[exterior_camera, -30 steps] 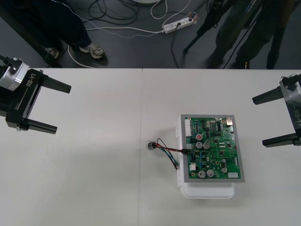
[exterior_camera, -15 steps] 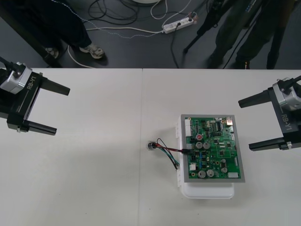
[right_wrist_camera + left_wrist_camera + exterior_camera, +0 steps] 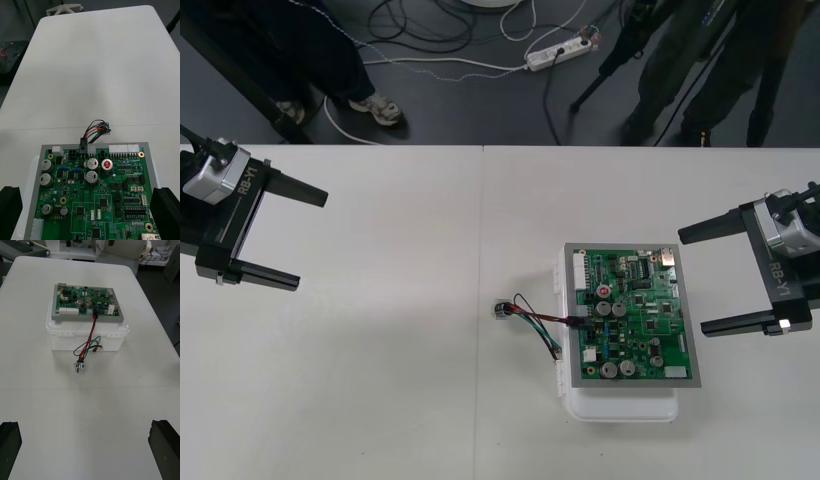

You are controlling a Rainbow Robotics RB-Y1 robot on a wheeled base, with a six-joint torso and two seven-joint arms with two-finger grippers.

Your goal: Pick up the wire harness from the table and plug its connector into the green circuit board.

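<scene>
The green circuit board (image 3: 632,314) lies on its white base (image 3: 620,405) right of the table's middle. The harness's black plug (image 3: 580,316) sits in a connector on the board's left edge. Its red, black and green wires (image 3: 535,320) loop out over the table to the round metal socket (image 3: 502,310). The right wrist view shows the plug (image 3: 83,144) seated upright at the board (image 3: 101,195) edge. My right gripper (image 3: 692,284) is open just right of the board. At the table's far left my left gripper (image 3: 314,240) stands open, facing the socket (image 3: 79,366) and the board (image 3: 88,303).
A seam (image 3: 480,230) runs down the table top just left of the harness. Beyond the far edge, cables and a white power strip (image 3: 558,55) lie on the dark floor. Bare table spreads between the left gripper and the harness.
My right gripper has moved left, closer to the board's right edge. The left gripper has shifted only slightly. The harness and board have not moved.
</scene>
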